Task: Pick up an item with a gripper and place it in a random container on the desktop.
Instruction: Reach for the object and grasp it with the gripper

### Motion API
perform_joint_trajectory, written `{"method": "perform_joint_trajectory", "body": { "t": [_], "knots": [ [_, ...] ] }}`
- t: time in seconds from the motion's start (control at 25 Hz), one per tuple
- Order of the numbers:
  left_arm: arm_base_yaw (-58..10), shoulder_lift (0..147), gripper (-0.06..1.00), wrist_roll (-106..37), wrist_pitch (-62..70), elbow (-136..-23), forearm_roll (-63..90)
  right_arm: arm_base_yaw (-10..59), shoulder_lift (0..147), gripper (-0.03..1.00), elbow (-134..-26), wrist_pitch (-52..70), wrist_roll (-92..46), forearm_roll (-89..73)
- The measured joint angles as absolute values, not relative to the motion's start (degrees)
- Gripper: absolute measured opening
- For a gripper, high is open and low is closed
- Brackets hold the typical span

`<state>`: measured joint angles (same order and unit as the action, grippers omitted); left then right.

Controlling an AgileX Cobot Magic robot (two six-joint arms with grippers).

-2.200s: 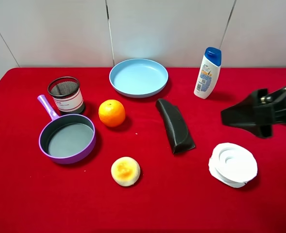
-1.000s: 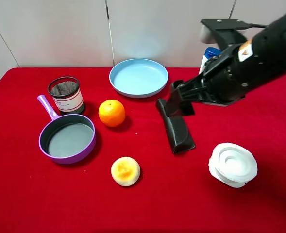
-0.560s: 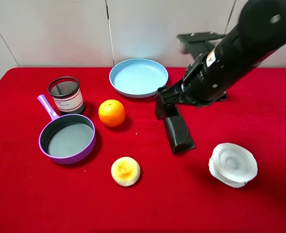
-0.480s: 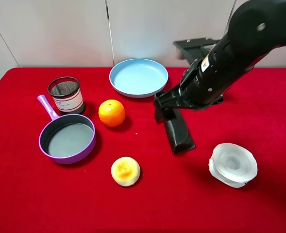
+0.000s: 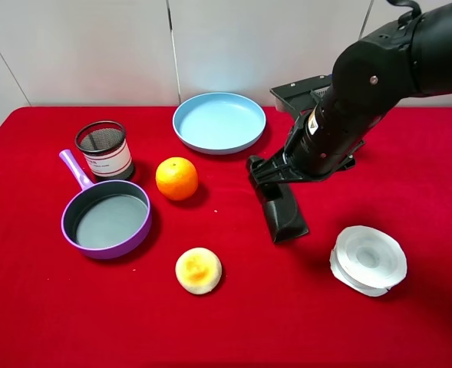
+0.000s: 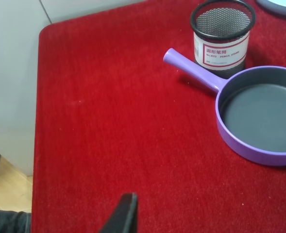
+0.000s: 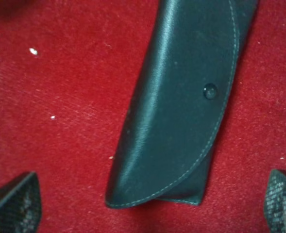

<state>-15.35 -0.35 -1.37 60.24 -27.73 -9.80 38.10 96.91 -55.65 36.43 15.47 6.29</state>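
The black soft case [image 5: 283, 215] lies on the red cloth desktop [image 5: 287, 314], right of centre, its far end towards the light-blue plate [image 5: 219, 123]. The plate is empty. My right gripper [image 5: 273, 175] is down over the case's far end. In the right wrist view the case [image 7: 181, 107] lies between the two fingertips [image 7: 14, 201], which stand wide apart on either side of its end, so the right gripper [image 7: 147, 201] is open. The left gripper shows only as one dark finger [image 6: 126, 213] above the cloth, out of the exterior view.
An orange [image 5: 176, 178], a yellowish bun [image 5: 198, 270], a purple-handled pan [image 5: 107, 218] and a black mesh cup [image 5: 103, 149] are on the left. A white round object [image 5: 368, 259] is at the right. The left wrist view shows the pan [image 6: 259, 116], the cup [image 6: 222, 31] and the table's edge [image 6: 37, 97].
My right arm swung in from the right edge to above the case and came down over its far end. The case and other objects have not moved.
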Motion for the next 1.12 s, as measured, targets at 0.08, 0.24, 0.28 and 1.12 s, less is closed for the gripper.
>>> {"method": "perform_joint_trajectory", "body": {
  "t": [0.08, 0.24, 0.28, 1.12],
  "knots": [
    [-15.4, -0.4, 0.94, -1.4, 60.2, -27.7, -9.8, 38.1, 97.4, 0.69, -55.6, 36.4, 15.7, 6.5],
    [-15.4, -0.4, 0.94, -1.4, 60.2, -27.7, -9.8, 38.1, 98.5, 0.69, -55.6, 36.4, 16.1, 6.7],
    [-15.4, -0.4, 0.94, -1.4, 60.2, -27.7, -9.8, 38.1, 98.8, 0.69, -55.6, 36.1, 16.3, 6.7],
    [-15.4, -0.4, 0.94, -1.4, 60.2, -27.7, -9.9, 38.1, 105.7, 0.69, -55.8, 30.3, 18.4, 5.9]
  ]
}}
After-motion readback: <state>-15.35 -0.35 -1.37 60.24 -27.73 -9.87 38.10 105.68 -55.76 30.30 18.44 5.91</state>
